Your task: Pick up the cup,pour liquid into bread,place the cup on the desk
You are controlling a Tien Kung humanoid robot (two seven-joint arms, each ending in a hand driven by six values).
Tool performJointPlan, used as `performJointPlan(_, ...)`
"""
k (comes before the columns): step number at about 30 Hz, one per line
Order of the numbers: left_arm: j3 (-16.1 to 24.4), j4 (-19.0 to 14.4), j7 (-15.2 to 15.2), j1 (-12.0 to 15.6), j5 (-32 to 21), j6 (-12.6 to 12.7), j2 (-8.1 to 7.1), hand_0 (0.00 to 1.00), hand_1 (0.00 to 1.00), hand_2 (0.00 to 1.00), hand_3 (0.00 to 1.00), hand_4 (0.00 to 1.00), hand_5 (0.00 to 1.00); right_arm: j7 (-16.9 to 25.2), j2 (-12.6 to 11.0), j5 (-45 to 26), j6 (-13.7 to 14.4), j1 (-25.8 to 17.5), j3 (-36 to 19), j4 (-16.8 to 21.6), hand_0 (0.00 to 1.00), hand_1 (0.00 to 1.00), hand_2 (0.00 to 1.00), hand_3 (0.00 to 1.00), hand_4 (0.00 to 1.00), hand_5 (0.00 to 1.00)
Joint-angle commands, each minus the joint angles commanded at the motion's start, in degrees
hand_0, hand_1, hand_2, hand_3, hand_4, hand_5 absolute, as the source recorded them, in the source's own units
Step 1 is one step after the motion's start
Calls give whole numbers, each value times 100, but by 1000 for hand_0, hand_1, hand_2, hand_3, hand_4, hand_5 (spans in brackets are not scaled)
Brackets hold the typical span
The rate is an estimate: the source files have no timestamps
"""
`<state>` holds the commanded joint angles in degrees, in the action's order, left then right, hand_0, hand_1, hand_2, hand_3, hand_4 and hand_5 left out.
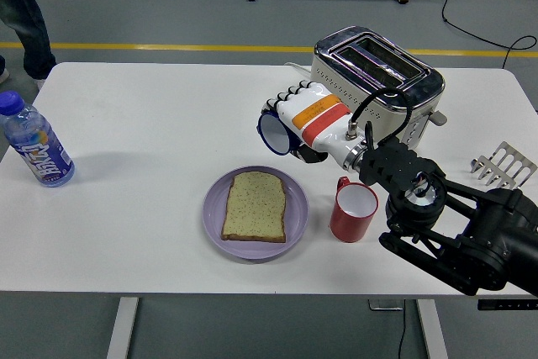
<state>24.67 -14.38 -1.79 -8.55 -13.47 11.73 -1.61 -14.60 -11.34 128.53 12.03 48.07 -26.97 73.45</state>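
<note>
I am holding a blue-rimmed cup [273,133] tipped sideways in my right robot hand [304,120] above the bench [151,124], near the bread [255,205] on its purple plate [213,215], so pouring and putting down are left.

Blue-rimmed cup [275,133] is lying tipped on its side w/ white inside facing left, up off the counter [151,124], above & right of the bread [255,206]. Bread, one speckled slice, is lying flat on a purple plate [213,212] near counter's front edge.
</note>
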Motion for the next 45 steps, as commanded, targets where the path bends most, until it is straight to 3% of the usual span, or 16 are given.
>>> performJointPlan(11, -21, 0, -5, -12, -30, 0, -2, 690, 756, 773, 611, 396, 998, 60, 19, -232, 96, -23, -35, -61, 479, 429, 539, 511, 655, 2)
performJointPlan(19, -16, 1, 1, -12, -26, 3, 2, 690, 756, 773, 611, 396, 998, 244, -9, -952, 245, -93, -186, -117, 467, 428, 540, 514, 661, 2)
performJointPlan(27, 7, 1, 15, -18, 10, 12, 10, 690, 756, 773, 611, 396, 998, 650, -123, -2581, 379, -215, -373, 6, 472, 434, 541, 516, 655, 2)
performJointPlan(37, -14, 2, 12, -25, -26, 8, 12, 690, 756, 773, 611, 396, 998, 808, -288, -4715, 48, -387, -604, 222, 462, 428, 539, 514, 667, 2)
performJointPlan(45, -1, 2, 21, -22, -3, 11, 16, 690, 756, 773, 611, 396, 998, 966, -277, -6190, -75, -517, -593, 391, 466, 428, 538, 513, 668, 2)
